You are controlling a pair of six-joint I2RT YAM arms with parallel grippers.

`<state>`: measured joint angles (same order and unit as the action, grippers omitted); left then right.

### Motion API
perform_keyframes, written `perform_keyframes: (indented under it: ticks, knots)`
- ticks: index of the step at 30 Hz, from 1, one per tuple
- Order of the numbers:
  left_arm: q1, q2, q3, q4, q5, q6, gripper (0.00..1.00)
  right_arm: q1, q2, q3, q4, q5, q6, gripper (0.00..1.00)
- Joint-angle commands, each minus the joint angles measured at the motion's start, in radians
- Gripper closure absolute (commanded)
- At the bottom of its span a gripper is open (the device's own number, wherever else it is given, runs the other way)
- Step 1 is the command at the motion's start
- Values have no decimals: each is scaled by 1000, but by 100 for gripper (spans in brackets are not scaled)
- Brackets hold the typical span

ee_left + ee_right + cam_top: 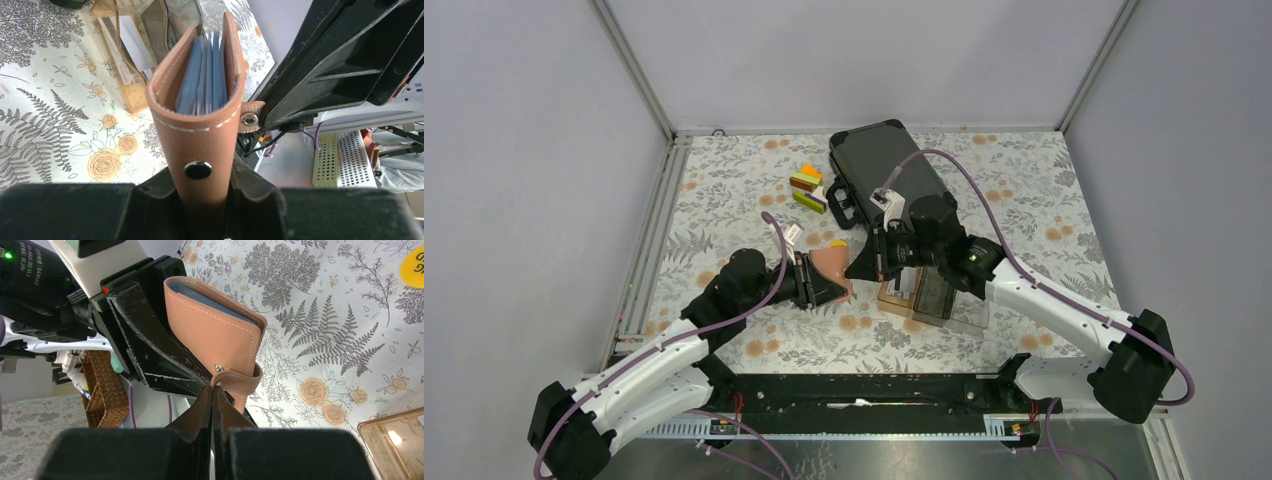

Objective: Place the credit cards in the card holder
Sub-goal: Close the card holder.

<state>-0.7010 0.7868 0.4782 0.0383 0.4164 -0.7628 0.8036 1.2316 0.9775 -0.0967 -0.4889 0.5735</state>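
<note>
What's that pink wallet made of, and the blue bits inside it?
The wallet looks like leather or faux leather: matte, fine grain, pale edge stitching. The pockets are smooth blue-grey sheets, perhaps plastic or coated fabric; hard to tell.

A black hard case and a clear plastic tray block the right side (small coloured blocks sit farther back). The flowery table is open on the left.

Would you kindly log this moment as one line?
left gripper: shut on card holder | right gripper: shut on snap strap

Card holder, perhaps slightly ajar
</note>
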Motion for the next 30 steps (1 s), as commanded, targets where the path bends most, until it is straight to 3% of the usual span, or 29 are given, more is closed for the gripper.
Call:
perform_keyframes:
  ticks: [1, 19, 30]
  knots:
    - [3, -2, 57, 62, 16, 22, 100, 22, 30, 42, 13, -1, -11, 100]
    - [1, 3, 59, 62, 25, 19, 100, 73, 108, 111, -93, 166, -15, 100]
    - [0, 16, 59, 63, 32, 20, 100, 113, 167, 146, -40, 173, 18, 100]
